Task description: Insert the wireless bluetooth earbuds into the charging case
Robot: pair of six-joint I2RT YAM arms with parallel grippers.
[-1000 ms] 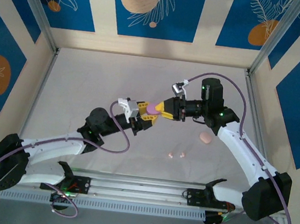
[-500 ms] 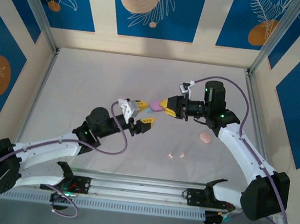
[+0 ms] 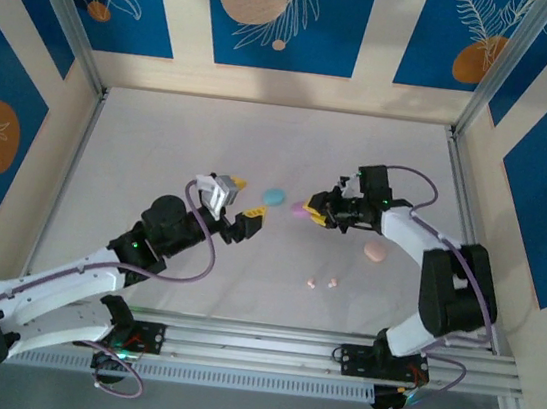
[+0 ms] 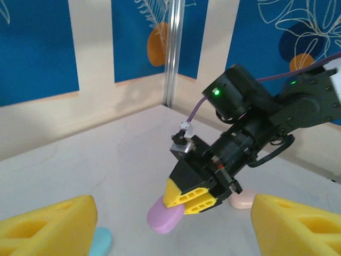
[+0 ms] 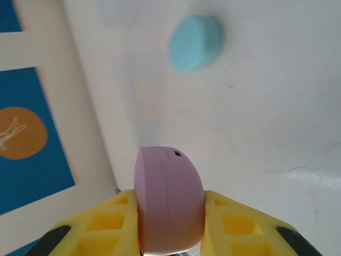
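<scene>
Since a second earlier, the left gripper [image 3: 248, 197] had let go of the lilac case [image 5: 169, 202] and pulled back toward its own side, and the right gripper [image 3: 305, 210] had carried that case off to the right and lower. The left fingers [image 4: 53, 221] now stood spread wide with nothing between them, pointing across at the other arm. The right fingers [image 5: 114, 224] pinched the lilac case by its two broad faces, so that it stuck out past the tips with its seam edge-on in the right wrist view; it looked closed and hung well above the table [image 3: 160, 149]. Where the grippers had met before, a blue case [image 3: 273, 196] lay flat on the table between them, touched by neither. A pink case [image 3: 375, 251] lay on the right side of the table, beside the right arm and nearer its base than the gripper. Two pink earbuds [image 3: 314, 282] lay on the bare table just beside each other, nearer the front edge than any of the cases, left of the pink case and well apart from both grippers. Whether the two buds touched was too small to tell.
</scene>
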